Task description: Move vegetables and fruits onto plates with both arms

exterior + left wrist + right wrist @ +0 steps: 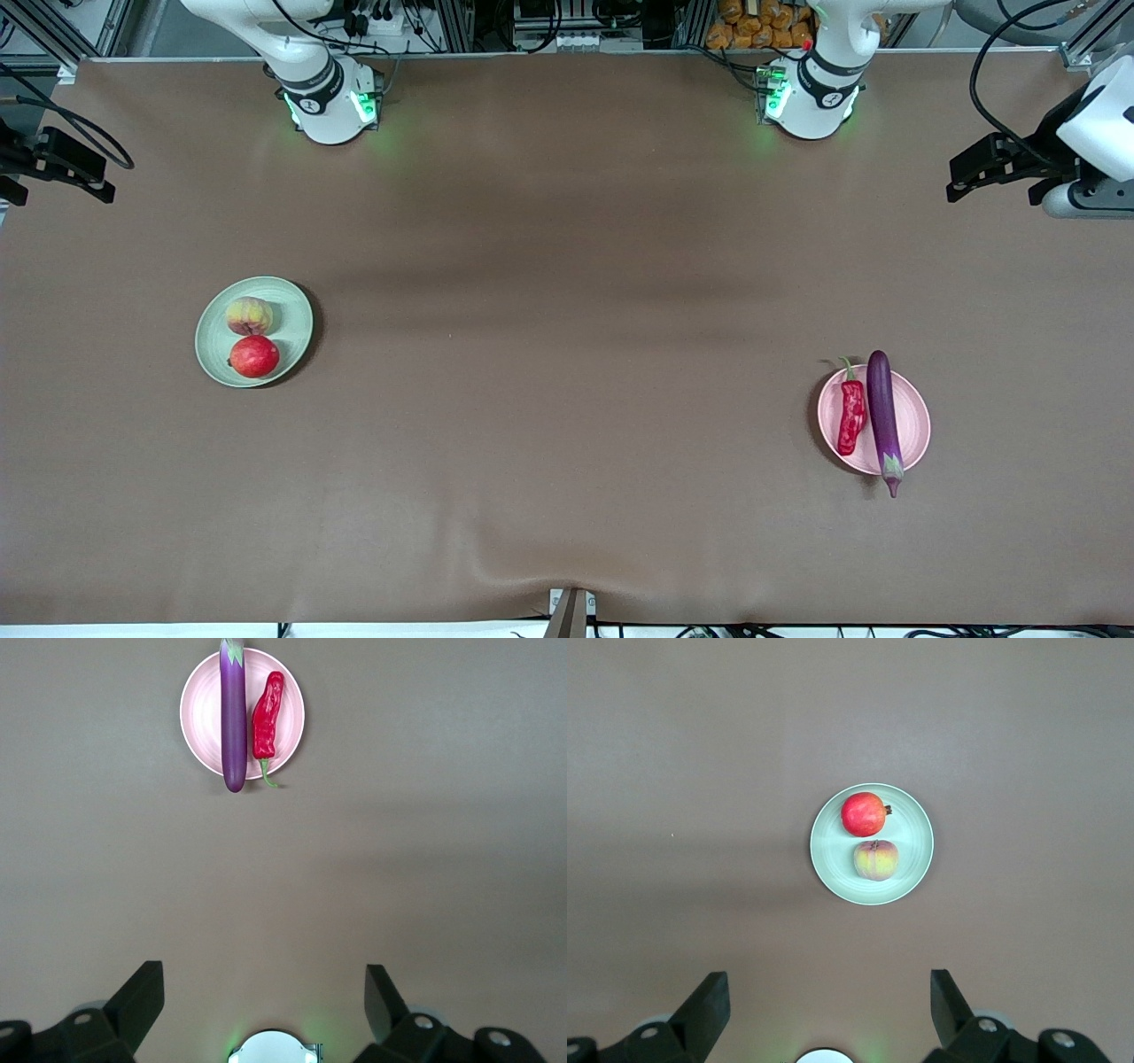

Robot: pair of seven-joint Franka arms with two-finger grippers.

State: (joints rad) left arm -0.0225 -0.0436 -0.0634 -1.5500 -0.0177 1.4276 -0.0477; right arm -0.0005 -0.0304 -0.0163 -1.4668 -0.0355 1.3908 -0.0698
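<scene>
One pale green plate (297,306), toward the right arm's end, bears one peach (249,315) and, nearer the front camera, one pomegranate (254,356); one pale pink plate (912,425), toward the left arm's end, bears one chili pepper (851,416) beside one eggplant (883,416) overhanging its rim; right gripper (829,1003) and left gripper (264,997) raised over bare table, fingers spread wide, holding nothing; no legible writing.

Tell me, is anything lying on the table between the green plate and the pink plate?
No. Between the green plate and the pink plate the front view shows only bare brown table.
</scene>
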